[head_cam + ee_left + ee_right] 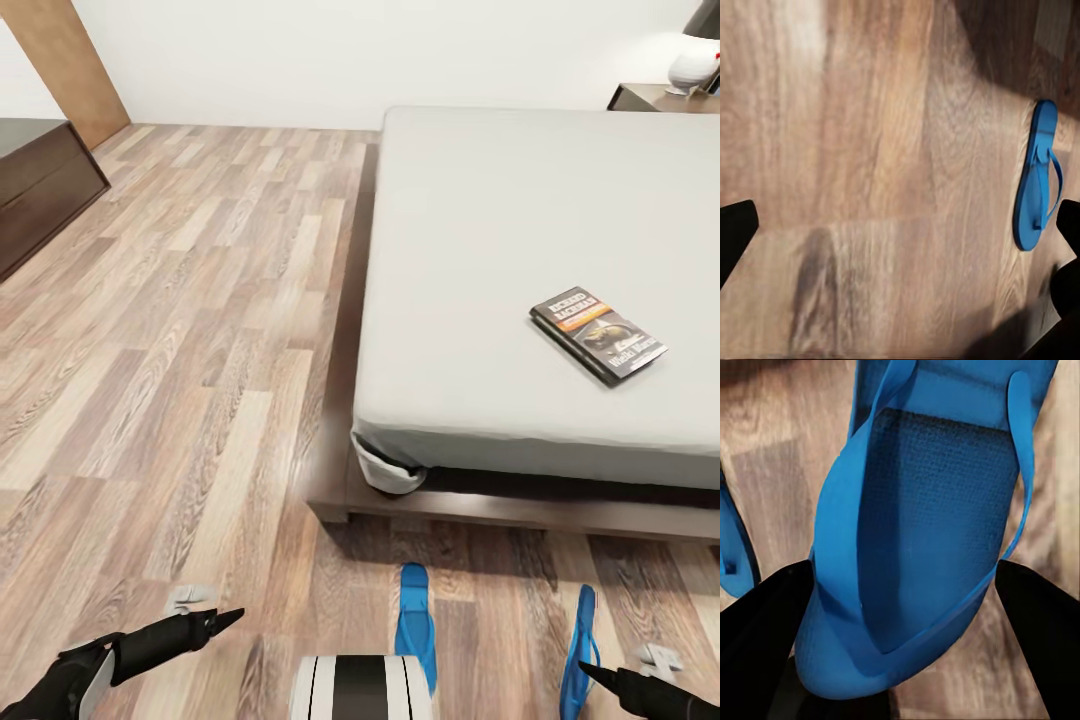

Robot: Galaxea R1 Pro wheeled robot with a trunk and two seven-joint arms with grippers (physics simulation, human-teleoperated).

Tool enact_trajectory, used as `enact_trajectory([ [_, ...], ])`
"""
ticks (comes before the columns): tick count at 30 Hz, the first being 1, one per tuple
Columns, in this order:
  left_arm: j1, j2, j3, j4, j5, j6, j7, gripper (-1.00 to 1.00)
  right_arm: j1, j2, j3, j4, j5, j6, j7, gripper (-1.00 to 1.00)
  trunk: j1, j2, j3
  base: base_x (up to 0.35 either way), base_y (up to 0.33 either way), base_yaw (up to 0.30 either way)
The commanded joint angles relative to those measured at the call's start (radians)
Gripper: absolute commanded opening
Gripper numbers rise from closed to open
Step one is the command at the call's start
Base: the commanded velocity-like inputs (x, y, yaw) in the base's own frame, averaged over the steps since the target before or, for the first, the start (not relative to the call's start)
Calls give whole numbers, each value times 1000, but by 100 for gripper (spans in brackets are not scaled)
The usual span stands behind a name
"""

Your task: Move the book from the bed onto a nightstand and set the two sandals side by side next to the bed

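The book (598, 335) lies flat on the pale mattress of the bed (480, 230), near its foot end. A nightstand (645, 97) peeks in beside the bed's far corner. One blue sandal (415, 622) lies flat on the floor just in front of the bed frame; it is also in the left wrist view (1039, 180). My left gripper (225, 618) hangs open over bare floor (900, 247), to the left of that sandal. The other sandal (578, 655) stands tilted on its edge, with my right gripper (592, 672) around its toe end.
A long low dark cabinet (40, 185) lines the left wall, with a brown wooden panel (70, 60) behind it. A white object (692, 68) sits on the nightstand. The bed frame's corner (335, 505) juts out near the sandals. Wood floor stretches left of the bed.
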Motion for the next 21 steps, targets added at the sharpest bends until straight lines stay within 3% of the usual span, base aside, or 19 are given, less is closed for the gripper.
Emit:
enact_trajectory([
  [1, -1, -1, 8, -1, -9, 9, -7, 100, 0, 0, -8, 0, 1, 7, 4, -100, 0, 0, -1, 0, 292, 0],
  [6, -1, -1, 8, -1, -9, 9, -7, 100, 0, 1, -8, 0, 1, 7, -60, -100, 0, 0, -1, 0, 292, 0],
  [13, -1, -1, 8, -1, -10, 9, -6, 100, 0, 0, -9, -1, 1, 7, -83, -100, 0, 0, -1, 0, 292, 0],
  [16, -1, -1, 8, -1, -10, 9, -7, 100, 0, 0, -9, -1, 1, 7, -143, -100, 0, 0, -1, 0, 272, 0],
  [21, -1, -1, 8, -1, -10, 9, -7, 100, 0, 1, -9, -2, 1, 7, -186, -100, 0, 0, -1, 0, 126, 0],
])
